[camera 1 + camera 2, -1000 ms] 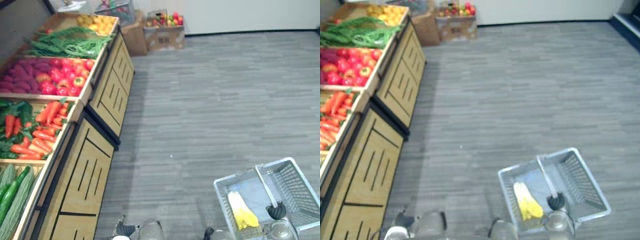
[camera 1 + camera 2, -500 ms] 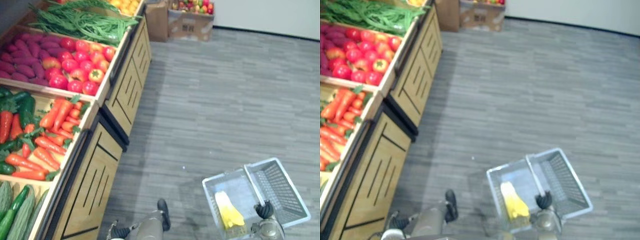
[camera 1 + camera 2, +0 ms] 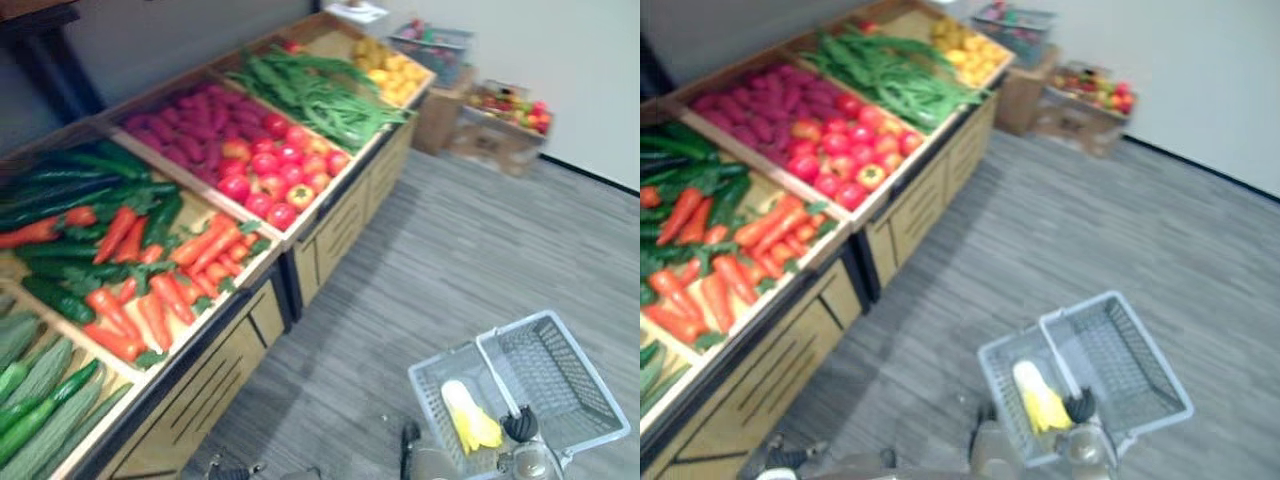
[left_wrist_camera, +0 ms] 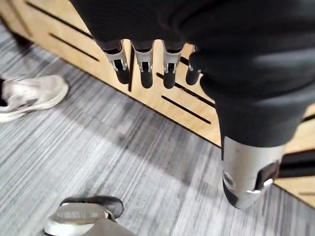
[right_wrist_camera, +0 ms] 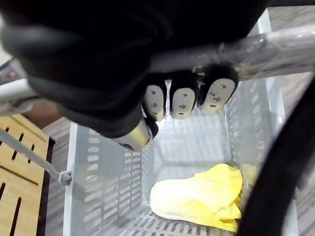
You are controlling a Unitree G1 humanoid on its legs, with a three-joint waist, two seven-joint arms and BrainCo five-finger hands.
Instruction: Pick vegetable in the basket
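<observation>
Along the robot's left a wooden produce stand [image 3: 330, 215] is running away toward the far wall. Its nearest crate is holding long green gourds [image 3: 40, 390]; the next is holding carrots [image 3: 150, 290] among dark green vegetables, then come purple sweet potatoes [image 3: 180, 130] beside red tomatoes [image 3: 280, 170], a heap of green beans [image 3: 320, 90], and yellow fruit [image 3: 390, 65] at the far end. Past the stand, cardboard boxes [image 3: 500, 135] of mixed fruit are sitting against the wall.

The left hand [image 4: 167, 64] is hanging beside the stand's slotted wooden front [image 4: 162, 101], its fingers [image 4: 142, 69] straight and relaxed, and it is holding nothing.

To the right, over the grey striped floor [image 3: 450, 240], a grey slotted basket [image 3: 590, 395] is hanging from the right hand [image 5: 182, 101], whose fingers are curling round the metal handle [image 5: 275, 46] and gripping it. A pale yellow leafy vegetable [image 5: 202, 194] (it looks like a cabbage) is lying on the basket's bottom in the half nearer the stand.
</observation>
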